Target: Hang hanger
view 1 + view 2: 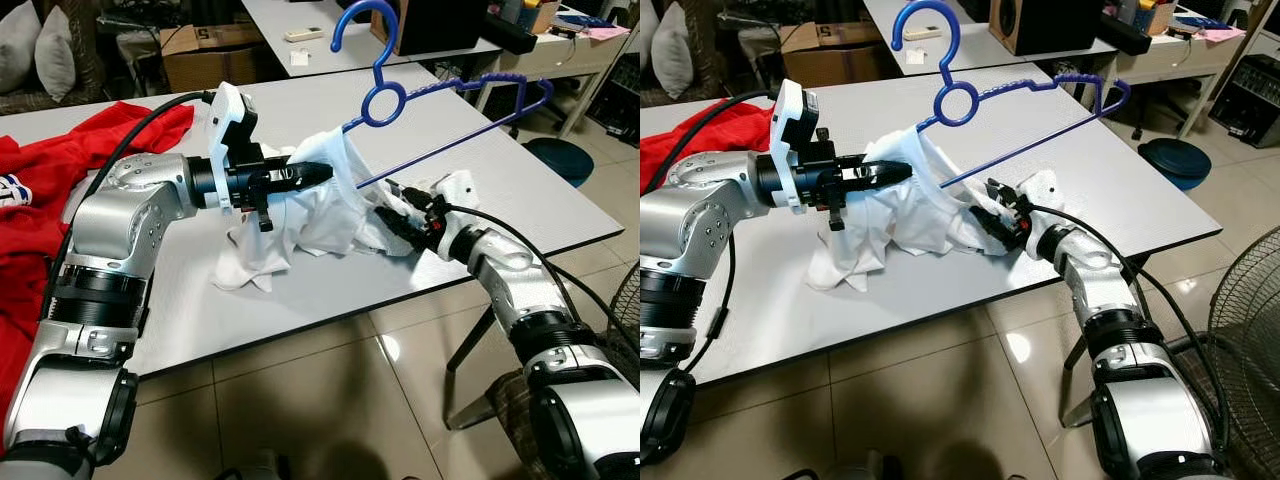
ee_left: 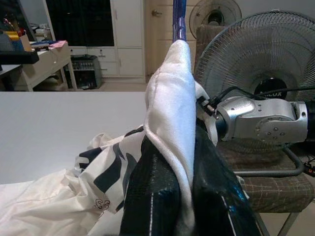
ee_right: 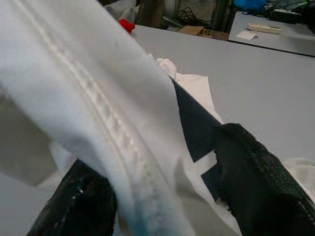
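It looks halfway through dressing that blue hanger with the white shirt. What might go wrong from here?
1. The blue plastic hanger tilts up over the grey table, one end inside the white shirt; it might slip out.
2. The left gripper pinches cloth and the right gripper is open around it; pulling could strain the seam.
3. The loose shirt might snag the right gripper's cable.

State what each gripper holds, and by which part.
Left gripper pinches the white shirt's seamed edge beside the blue hanger; right gripper holds nothing, its fingers open around another seamed edge.
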`<state>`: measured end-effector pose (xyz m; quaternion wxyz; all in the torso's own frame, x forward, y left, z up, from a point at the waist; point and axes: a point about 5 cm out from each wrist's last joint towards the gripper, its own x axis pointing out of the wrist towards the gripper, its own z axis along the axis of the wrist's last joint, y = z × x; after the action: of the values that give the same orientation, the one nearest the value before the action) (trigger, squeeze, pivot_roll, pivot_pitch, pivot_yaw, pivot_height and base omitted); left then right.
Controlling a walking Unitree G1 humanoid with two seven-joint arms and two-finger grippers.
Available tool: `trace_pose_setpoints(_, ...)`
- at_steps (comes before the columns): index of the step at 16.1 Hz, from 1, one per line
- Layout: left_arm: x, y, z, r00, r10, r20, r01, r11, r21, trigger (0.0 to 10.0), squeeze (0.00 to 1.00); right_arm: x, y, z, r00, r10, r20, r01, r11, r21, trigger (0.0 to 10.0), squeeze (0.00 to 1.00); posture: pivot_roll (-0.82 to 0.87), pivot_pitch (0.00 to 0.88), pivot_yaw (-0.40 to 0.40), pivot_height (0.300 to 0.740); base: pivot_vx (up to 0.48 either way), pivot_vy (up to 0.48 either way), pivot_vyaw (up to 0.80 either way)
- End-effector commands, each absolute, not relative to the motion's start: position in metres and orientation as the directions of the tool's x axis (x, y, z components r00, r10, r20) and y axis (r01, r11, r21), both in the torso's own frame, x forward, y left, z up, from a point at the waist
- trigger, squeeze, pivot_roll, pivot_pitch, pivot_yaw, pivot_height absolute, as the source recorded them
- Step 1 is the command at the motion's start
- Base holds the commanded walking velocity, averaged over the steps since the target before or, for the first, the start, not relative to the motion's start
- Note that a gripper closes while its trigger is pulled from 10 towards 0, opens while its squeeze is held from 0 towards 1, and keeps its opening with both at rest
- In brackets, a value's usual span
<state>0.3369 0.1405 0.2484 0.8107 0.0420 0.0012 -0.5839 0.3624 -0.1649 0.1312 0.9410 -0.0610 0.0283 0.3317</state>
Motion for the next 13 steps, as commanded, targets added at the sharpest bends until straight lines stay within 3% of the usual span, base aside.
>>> trace_pose_setpoints(1,0.339,0.142,0.255,0.325,-0.943,-0.067,0.943,0.317,0.102,0.0,0.00,0.360,-0.172,0.132,0.770,0.634,-0.074,-0.638,0.764,-0.092,3.8,0.00,0.10,0.000,0.037,0.740,0.000,0.000,0.00)
trace_pose_setpoints(7,0.346,0.148,0.253,0.365,-0.928,-0.076,0.927,0.356,0.116,0.0,0.00,0.350,-0.183,0.127,0.728,0.681,-0.082,-0.686,0.723,-0.086,4.7,0.00,0.09,0.000,0.046,0.740,0.000,0.000,0.00)
trace_pose_setpoints(10,0.348,0.152,0.254,0.378,-0.922,-0.081,0.922,0.367,0.127,0.0,0.00,0.345,-0.194,0.125,0.721,0.686,-0.094,-0.692,0.717,-0.079,6.3,0.00,0.09,0.000,0.045,0.740,0.000,0.000,0.00)
trace_pose_setpoints(13,0.350,0.155,0.255,0.385,-0.919,-0.083,0.918,0.372,0.135,0.0,0.00,0.344,-0.205,0.124,0.743,0.659,-0.117,-0.668,0.739,-0.080,6.3,0.00,0.09,0.000,0.044,0.740,0.000,0.000,0.00)
